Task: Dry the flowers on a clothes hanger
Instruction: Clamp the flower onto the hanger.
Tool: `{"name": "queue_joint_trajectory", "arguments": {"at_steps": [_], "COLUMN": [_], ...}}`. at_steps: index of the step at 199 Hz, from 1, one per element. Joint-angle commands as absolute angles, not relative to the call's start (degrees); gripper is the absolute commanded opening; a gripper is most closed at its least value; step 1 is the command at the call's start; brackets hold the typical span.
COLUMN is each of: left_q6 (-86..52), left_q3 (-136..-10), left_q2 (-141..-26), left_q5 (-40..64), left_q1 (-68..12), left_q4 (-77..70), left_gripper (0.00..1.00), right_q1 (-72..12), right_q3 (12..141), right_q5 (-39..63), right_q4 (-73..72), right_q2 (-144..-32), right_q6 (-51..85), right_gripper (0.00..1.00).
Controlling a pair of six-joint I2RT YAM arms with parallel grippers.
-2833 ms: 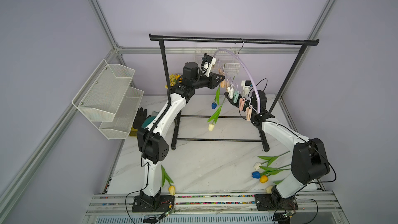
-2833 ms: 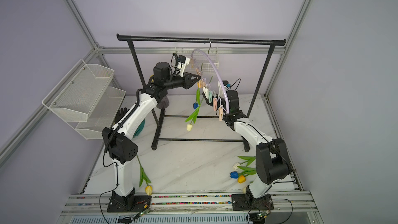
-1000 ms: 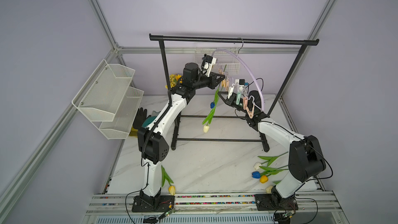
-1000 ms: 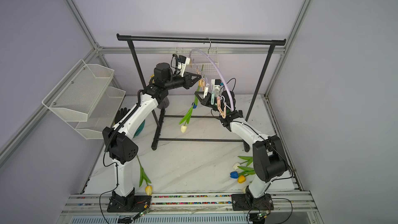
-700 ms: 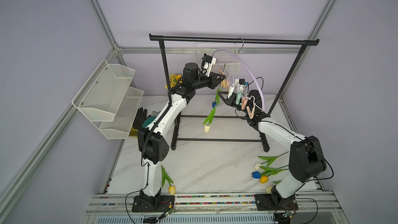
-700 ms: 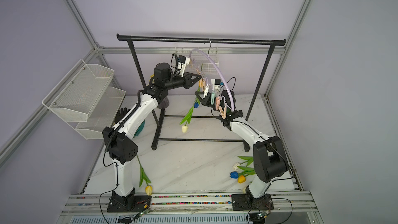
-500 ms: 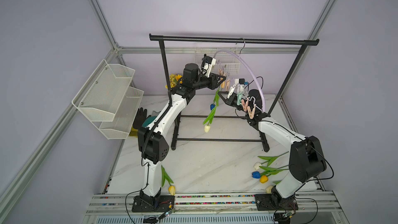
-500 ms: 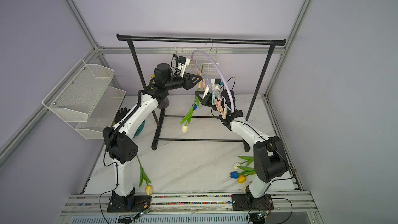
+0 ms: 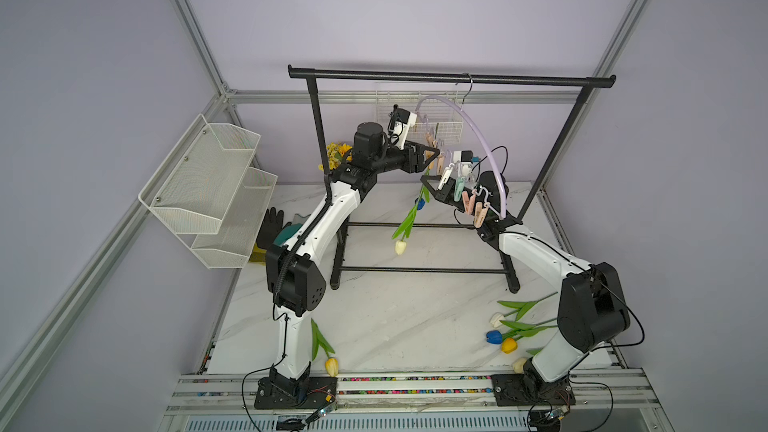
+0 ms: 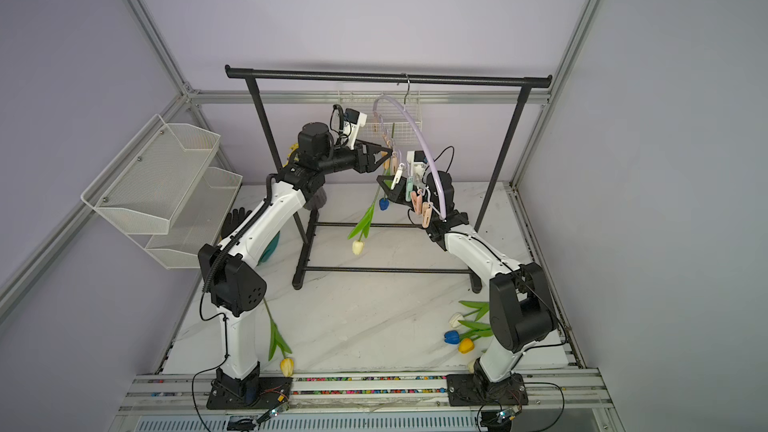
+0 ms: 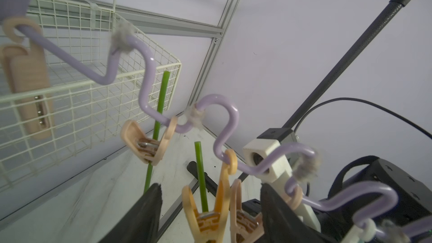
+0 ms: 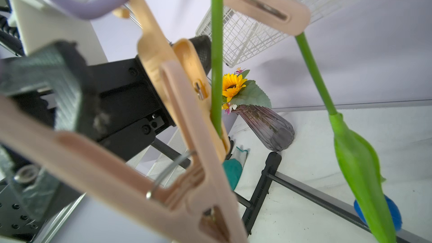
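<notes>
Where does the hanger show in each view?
In both top views: hanger hangs from the rack, mid-frame.
Left wrist: its wavy rail runs across, pegs hooked on.
Right wrist: a blurred lilac stretch close to the lens.
Shared landmark: wire basket behind it.

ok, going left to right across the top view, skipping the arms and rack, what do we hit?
wire shelf → glove → lone yellow tulip → hanging white tulip → tulip pile
</notes>
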State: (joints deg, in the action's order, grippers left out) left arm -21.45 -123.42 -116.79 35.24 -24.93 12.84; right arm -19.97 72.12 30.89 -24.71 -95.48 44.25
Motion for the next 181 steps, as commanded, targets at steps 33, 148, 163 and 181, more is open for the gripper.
{"name": "queue_joint_trajectory", "arguments": {"at_steps": [33,148,163,181], "left_q6": [-19.4,-19.4,-20.4,-22.6], "left_q3": [-120.6,-113.8,-111.4,-107.1], "left_q2": [-109.9,-102.4,-100.7,-98.5], "left_q5": [34.0,27.4,25.0,21.8], "left_q1": [-24.9,-24.2,-24.3,-24.3], "left_q4": [10.9,18.9,20.8,22.5], "left_gripper": [0.71,0.75,0.75,0.77], "right_q1": [-18.5,-16.6,-16.6,-16.6], "right_q3": [71.9,63.5,62.1,60.6], "right_q5": [30.0,30.9,31.2,31.2], "right_q4": [-23.3,-22.9,-22.4,-20.7], "right_q2": [-92.3,-88.3,-87.4,-85.9], "right_q6": [42.5,40.1,38.9,37.1], "right_gripper": [0.28,0.47,0.50,0.52]}}
